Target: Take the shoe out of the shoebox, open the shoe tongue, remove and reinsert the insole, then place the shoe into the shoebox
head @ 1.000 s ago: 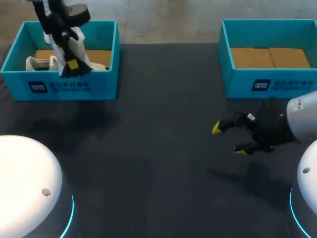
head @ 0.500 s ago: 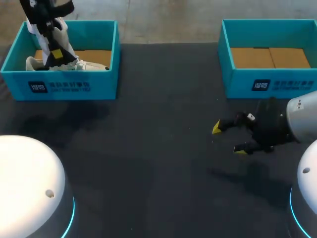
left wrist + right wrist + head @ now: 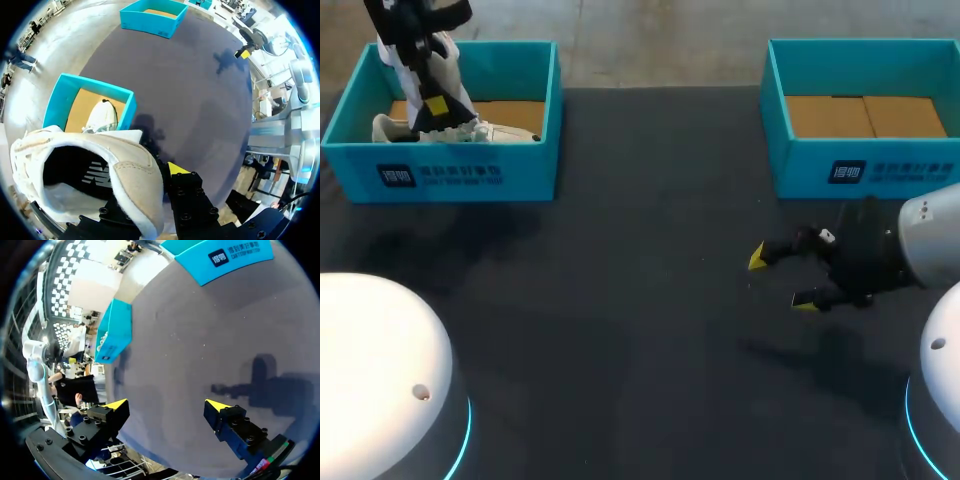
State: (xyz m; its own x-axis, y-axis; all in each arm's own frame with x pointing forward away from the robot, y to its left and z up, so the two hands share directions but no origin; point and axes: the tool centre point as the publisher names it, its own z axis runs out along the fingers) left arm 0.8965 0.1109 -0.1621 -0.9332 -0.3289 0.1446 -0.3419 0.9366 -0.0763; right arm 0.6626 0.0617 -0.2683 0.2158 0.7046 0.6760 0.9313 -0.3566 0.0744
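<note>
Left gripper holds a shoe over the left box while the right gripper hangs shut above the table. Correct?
Not quite: the right gripper is open, its yellow tips wide apart with nothing between them, as the right wrist view shows. The rest is right: the left gripper holds the shoe over the left box, and the right one hangs above the table.

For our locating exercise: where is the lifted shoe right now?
Head view, far left: the shoe hangs in the left claw over the left box, where a second shoe lies inside.
</note>
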